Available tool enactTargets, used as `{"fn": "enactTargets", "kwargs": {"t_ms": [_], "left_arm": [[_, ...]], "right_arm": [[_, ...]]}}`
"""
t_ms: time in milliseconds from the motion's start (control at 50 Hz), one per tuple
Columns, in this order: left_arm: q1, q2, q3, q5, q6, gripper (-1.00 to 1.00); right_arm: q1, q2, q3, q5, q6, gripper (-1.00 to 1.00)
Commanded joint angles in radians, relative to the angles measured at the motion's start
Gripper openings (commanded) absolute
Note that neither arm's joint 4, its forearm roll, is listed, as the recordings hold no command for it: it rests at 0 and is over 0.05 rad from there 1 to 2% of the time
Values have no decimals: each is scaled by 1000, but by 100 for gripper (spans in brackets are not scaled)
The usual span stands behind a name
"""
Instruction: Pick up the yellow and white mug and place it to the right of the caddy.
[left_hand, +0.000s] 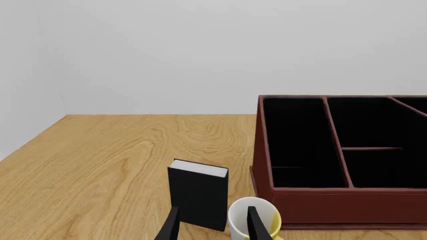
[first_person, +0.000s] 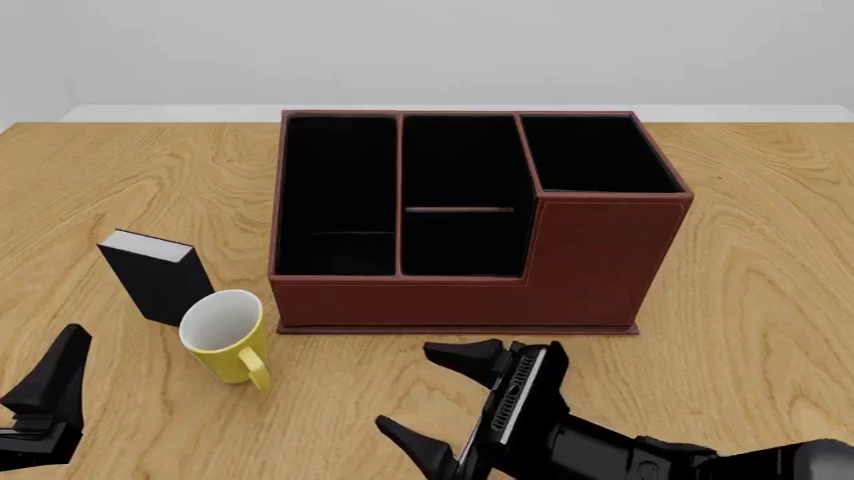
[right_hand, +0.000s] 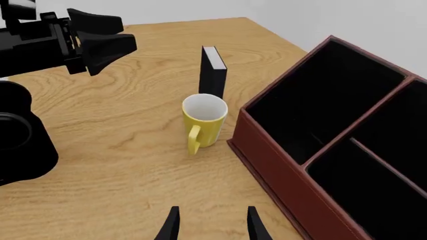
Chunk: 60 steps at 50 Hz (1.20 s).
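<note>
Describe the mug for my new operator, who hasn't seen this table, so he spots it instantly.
Find the large reddish-brown leather-like caddy with black compartments in the middle of the wooden table. Off its front-left corner stands a small upright black book-like block, and just right of that block is the small yellow ceramic mug. It is the only yellow, round thing there, with a white inside and a loop handle.

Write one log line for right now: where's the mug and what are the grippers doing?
mug: upright on table, left of caddy, beside black block | left gripper: open, empty | right gripper: open, empty
</note>
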<state>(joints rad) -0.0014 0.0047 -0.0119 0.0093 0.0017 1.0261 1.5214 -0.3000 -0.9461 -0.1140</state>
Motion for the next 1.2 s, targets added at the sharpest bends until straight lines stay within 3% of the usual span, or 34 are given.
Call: {"fn": "enactTargets", "kwargs": {"t_ms": [20,340,1200], "left_arm": [[-1,0,-4,3,-1,100],[-1,2,1,-2,0,100],[-1,-2,-5,5,-1,100]], "right_arm": [[16,24,-60,46,0,100],[32,142,-137,36,8,100],[86,232,-305,117,-5,100]]}}
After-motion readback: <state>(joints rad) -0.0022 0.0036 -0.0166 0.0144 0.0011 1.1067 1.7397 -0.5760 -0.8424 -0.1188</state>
